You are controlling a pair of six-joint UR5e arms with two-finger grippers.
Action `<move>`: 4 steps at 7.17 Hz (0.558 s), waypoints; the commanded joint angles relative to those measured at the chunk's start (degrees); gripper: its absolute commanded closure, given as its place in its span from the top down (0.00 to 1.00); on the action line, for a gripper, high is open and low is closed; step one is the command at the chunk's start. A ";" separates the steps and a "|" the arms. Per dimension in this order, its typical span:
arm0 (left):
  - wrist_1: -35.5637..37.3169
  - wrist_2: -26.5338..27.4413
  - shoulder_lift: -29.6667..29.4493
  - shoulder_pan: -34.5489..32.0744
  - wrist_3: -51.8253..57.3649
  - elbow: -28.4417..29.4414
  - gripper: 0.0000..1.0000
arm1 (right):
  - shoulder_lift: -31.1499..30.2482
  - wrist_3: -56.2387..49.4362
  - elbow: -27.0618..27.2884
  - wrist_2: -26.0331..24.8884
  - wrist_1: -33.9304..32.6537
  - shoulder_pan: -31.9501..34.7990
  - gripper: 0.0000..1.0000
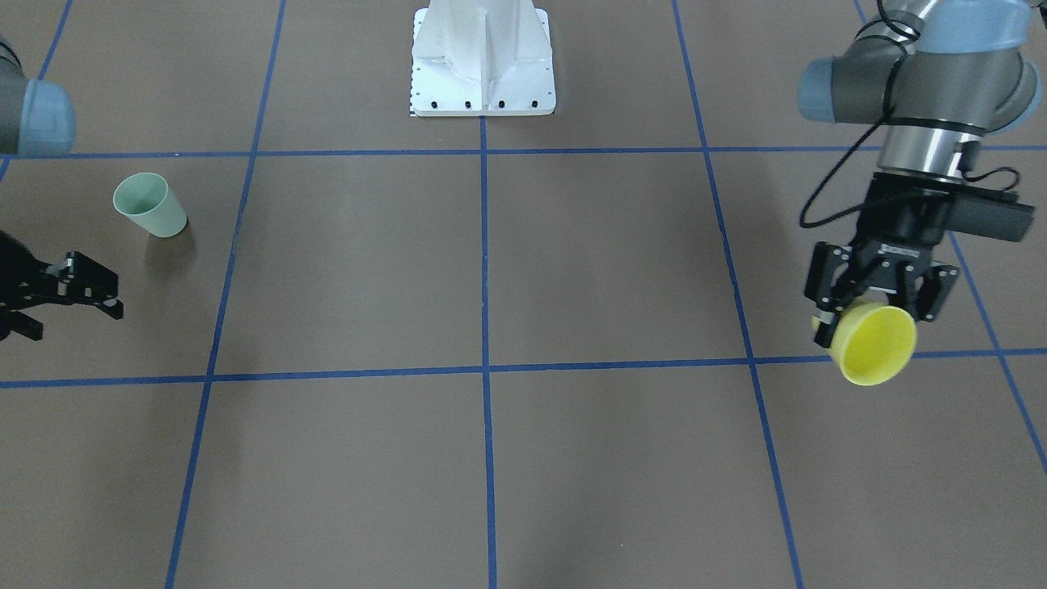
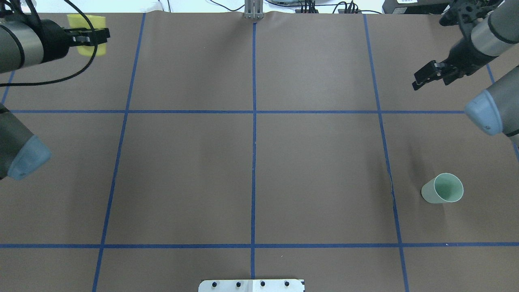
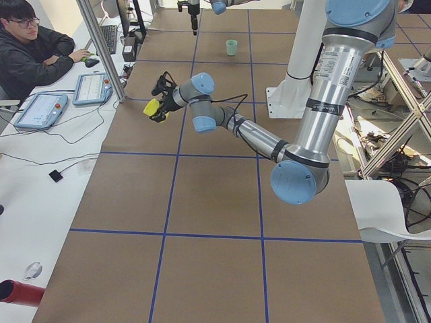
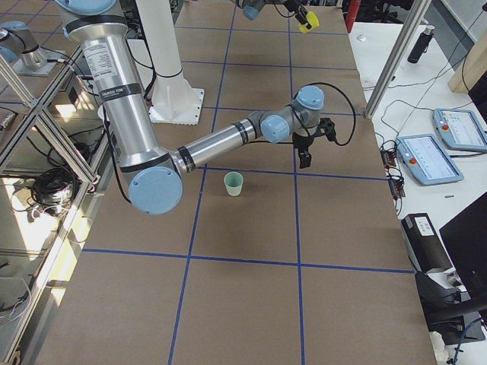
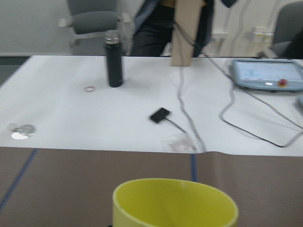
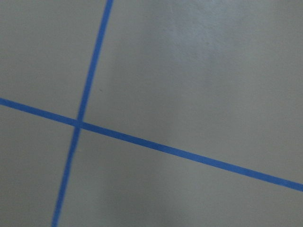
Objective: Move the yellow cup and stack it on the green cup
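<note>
The yellow cup [image 1: 873, 342] is held tilted in my left gripper [image 1: 867, 323], which is shut on its side wall and lifted above the table near the far left edge. It also shows in the overhead view [image 2: 86, 34] and at the bottom of the left wrist view [image 5: 175, 203]. The green cup [image 1: 151, 204] stands upright on the table on the right side, also in the overhead view [image 2: 442, 188]. My right gripper [image 1: 98, 296] hovers empty beyond the green cup, its fingers wide apart; in the overhead view [image 2: 417, 80] it is well clear of the cup.
Blue tape lines divide the brown table [image 2: 251, 170] into squares. The white robot base [image 1: 483, 57] stands at mid table edge. Beyond the far edge is a white bench [image 5: 142, 109] with a dark bottle [image 5: 113, 59], cables and a tablet. An operator [image 3: 34, 47] sits there.
</note>
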 commanded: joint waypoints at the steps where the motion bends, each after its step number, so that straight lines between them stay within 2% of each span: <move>1: -11.00 -0.19 -1.08 9.54 0.42 1.22 0.00 | 6.14 19.77 -2.55 -0.83 10.25 -8.03 1.00; 2: -12.79 0.34 -4.31 14.02 0.51 2.71 0.00 | 8.09 26.83 -2.56 -0.75 14.03 -10.42 1.00; 3: -14.29 0.17 -5.04 16.42 0.60 2.81 0.00 | 9.85 32.04 -2.56 -0.75 15.64 -12.79 0.99; 4: -15.52 -0.36 -5.83 20.53 0.86 3.69 0.00 | 11.43 33.74 -2.47 -0.66 16.09 -14.21 0.99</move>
